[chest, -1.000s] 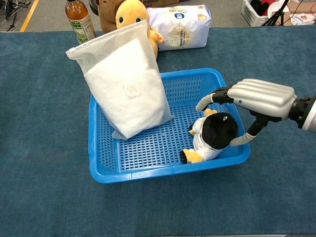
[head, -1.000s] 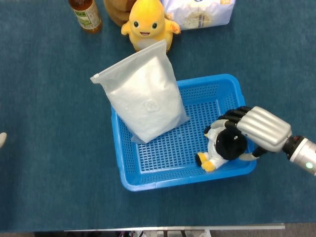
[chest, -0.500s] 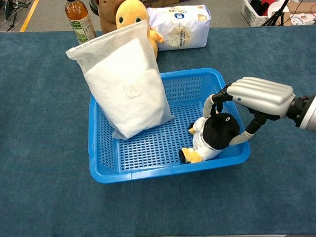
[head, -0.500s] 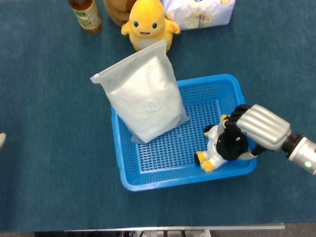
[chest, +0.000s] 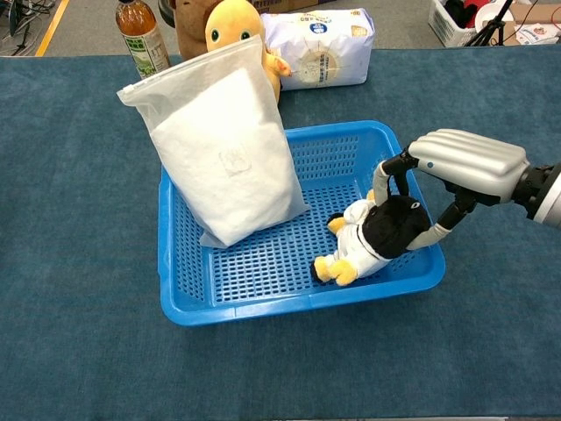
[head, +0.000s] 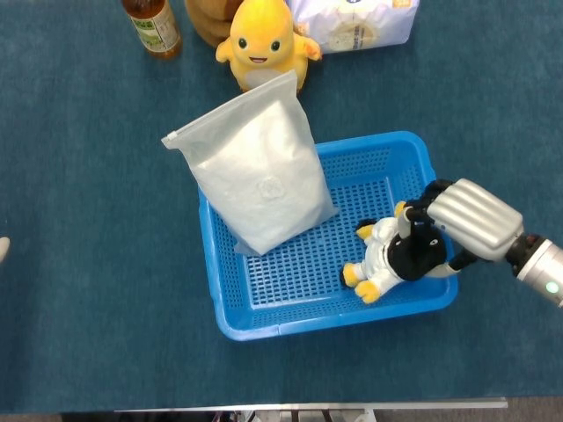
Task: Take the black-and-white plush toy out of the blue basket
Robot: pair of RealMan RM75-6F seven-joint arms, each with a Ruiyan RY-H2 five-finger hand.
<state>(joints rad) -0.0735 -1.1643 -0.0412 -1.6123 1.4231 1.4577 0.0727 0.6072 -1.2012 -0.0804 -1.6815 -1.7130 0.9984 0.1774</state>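
Note:
The black-and-white plush toy (head: 391, 258) (chest: 377, 237) lies in the right front corner of the blue basket (head: 264, 327) (chest: 263, 311), tilted with its yellow feet pointing left. My right hand (head: 471, 218) (chest: 465, 162) reaches over the basket's right rim, and its fingers and thumb grip the toy's black head. At the left edge of the head view, only a pale sliver of what may be my left hand (head: 3, 249) shows.
A tall white pouch (head: 255, 176) (chest: 223, 149) leans in the basket's left half. Behind the basket stand a yellow plush (head: 262, 40) (chest: 232, 26), a bottle (head: 151, 26) (chest: 140, 35) and a white packet (head: 356, 22) (chest: 320, 48). Blue cloth covers the table.
The right hand's fingers have closed around the toy's head. The toy has tipped and shifted a little to the left, with its head raised.

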